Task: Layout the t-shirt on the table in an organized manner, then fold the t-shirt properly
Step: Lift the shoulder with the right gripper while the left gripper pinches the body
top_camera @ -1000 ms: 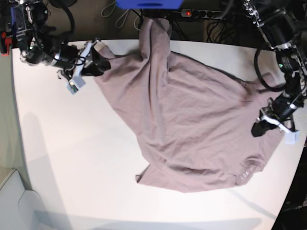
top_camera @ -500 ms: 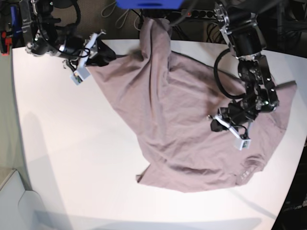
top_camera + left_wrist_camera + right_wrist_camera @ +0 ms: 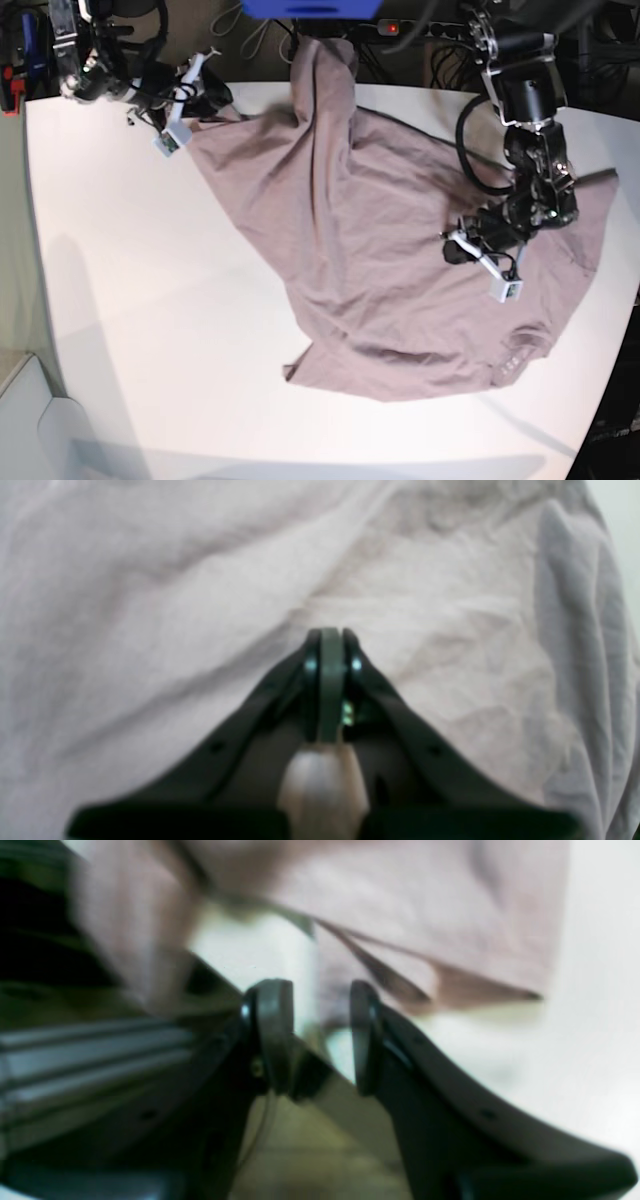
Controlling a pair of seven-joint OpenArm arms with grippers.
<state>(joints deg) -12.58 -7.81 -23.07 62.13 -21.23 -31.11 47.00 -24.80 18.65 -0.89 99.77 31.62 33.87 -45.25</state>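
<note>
Tabletop (image 3: 150,330): near part bare white, w/ soft shadows along the near edge. Shirt (image 3: 370,250) lies on it, spread but rumpled, mostly center-right of the base view. Near hem sits past mid-tabletop, one corner pointing left; pale label print (image 3: 515,358) shows at the near-right part. Long folds run diagonally through the body. Right edge of the cloth reaches close to the tabletop's right edge. One narrow part runs up and off the far edge, under a blue object (image 3: 312,8) at top of the view.

Left fingers (image 3: 330,635): pressed together, no gap between the pads, nothing pinched that I can see. They sit low over wrinkled cloth; touching it or not, can't tell. In base view this gripper (image 3: 455,248) is over the shirt's right half, its own wrist camera on a white bracket just beside it.

Right fingers (image 3: 312,1032): apart, mid gap. In wrist view pink cloth appears behind and above the gap; blurry, so whether cloth is actually caught between the pads, can't tell. In base view this gripper (image 3: 212,98) is at the far-left corner of the shirt, right at the cloth's edge near the tabletop's far edge.

Behind the tabletop: dark floor, cables, power strip (image 3: 420,30) w/ red light.
</note>
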